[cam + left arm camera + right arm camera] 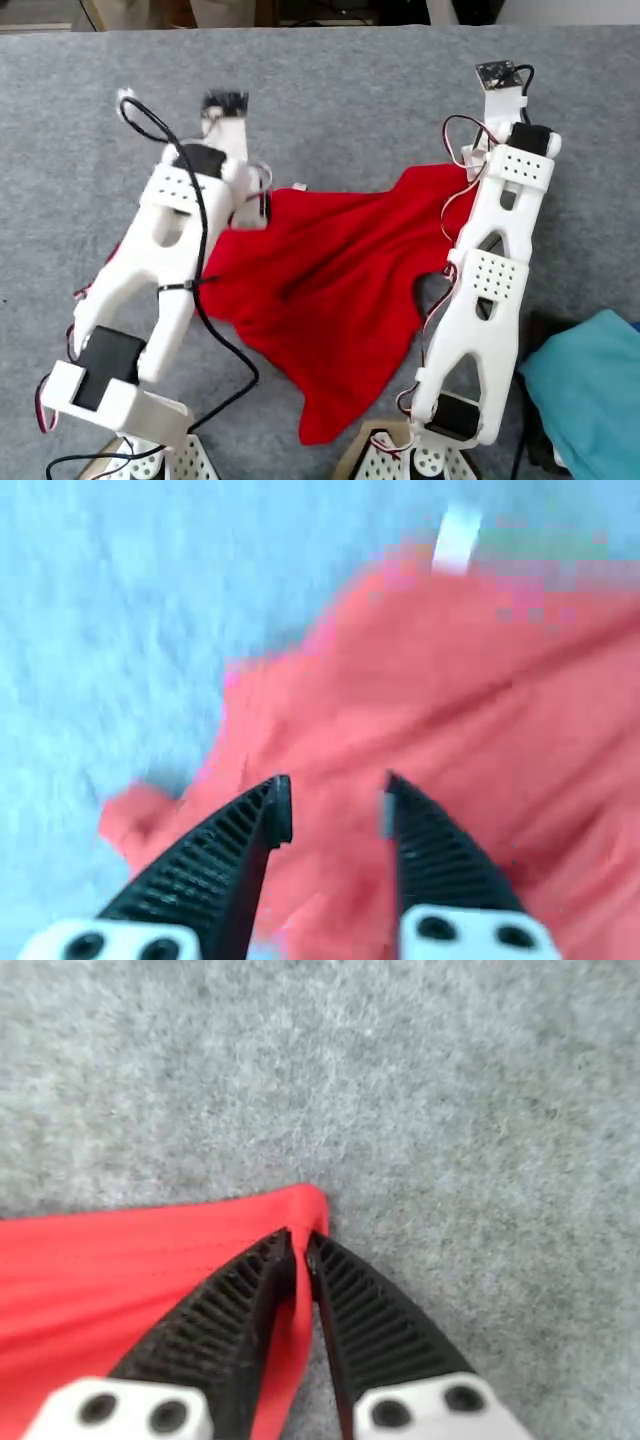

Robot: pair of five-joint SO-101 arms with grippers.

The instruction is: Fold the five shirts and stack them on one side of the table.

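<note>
- Nearest, at the right edge of the table (350, 90), a teal shirt (590, 385) lies bunched and unfolded, well apart from both grippers.
- The red shirt (330, 290) lies rumpled and spread out mid-table between the two arms, not yet folded.
- The left gripper (337, 800) hangs over the red shirt's left part with its jaws apart and nothing held.
  - If it closes here, it would likely pinch a bunch of loose layers rather than a clean edge, and the fold would come out skewed.
- The right gripper (300, 1245) is clamped on a thin corner of the red shirt's far edge, with the cloth pinched between nearly closed fingers.
  - That bite looks small, so a firm pull could slip the corner free.
  - Lifting with only this corner held would probably drag the shirt lopsided.
- Farthest, a white tag (298, 187) sits at the red shirt's far edge. No writing or brand can be made out on it.
</note>
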